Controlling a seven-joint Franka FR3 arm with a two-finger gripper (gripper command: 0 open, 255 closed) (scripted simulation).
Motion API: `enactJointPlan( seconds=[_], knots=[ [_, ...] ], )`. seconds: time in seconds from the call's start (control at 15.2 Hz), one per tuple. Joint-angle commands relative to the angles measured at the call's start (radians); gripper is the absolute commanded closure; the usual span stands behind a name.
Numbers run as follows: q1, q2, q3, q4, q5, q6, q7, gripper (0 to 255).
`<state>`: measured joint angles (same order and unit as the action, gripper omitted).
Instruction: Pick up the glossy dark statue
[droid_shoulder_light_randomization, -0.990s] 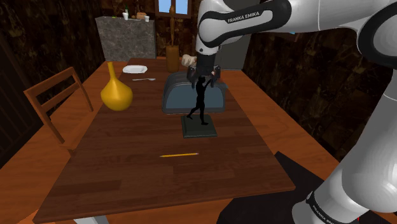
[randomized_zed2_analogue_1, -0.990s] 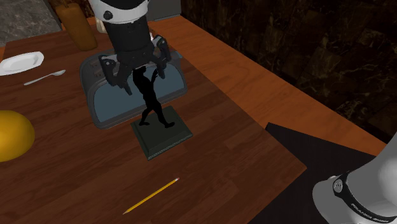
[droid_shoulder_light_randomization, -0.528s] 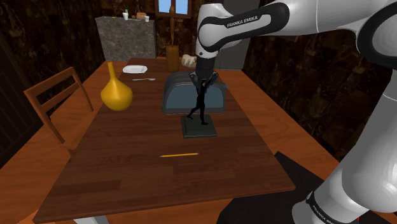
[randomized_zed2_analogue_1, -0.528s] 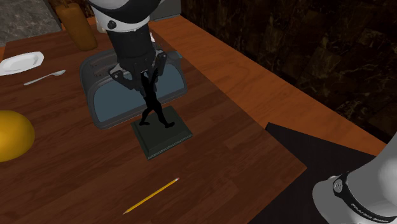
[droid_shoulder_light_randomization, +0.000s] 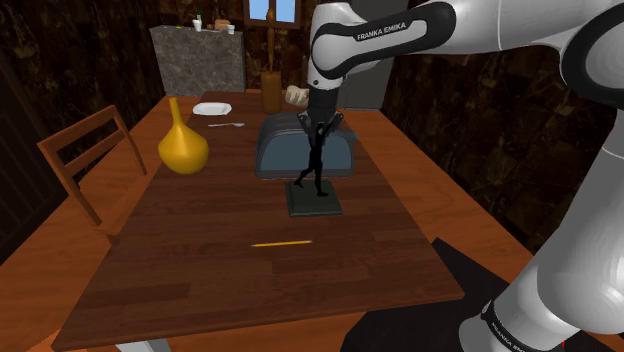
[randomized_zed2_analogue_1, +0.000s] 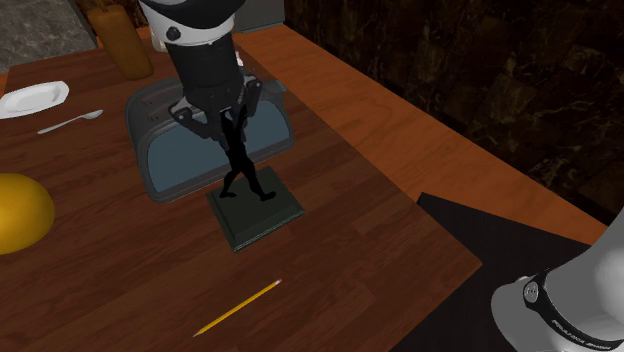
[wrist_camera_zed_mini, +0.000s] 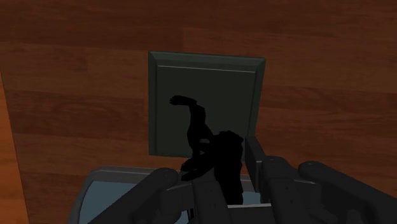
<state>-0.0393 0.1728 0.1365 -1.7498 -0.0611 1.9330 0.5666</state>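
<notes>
At the shoulder view's centre, the statue, base on the table, is clamped at its top by the gripper. Grasping seems done; a vertical lift is needed.

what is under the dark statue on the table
The statue stands on its own dark square base, which lies flat on the wooden table. The tabletop beneath that base is bare.
</notes>
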Motion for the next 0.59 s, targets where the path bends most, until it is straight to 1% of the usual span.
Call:
enactJointPlan(
  seconds=[0.0, 0.53],
  knots=[
    [0.000, -0.004, 0.000, 0.020, 0.001, -0.022, -0.001, 255],
    [0.001, -0.012, 0.001, 0.116, 0.004, -0.127, -0.006, 255]
  ],
)
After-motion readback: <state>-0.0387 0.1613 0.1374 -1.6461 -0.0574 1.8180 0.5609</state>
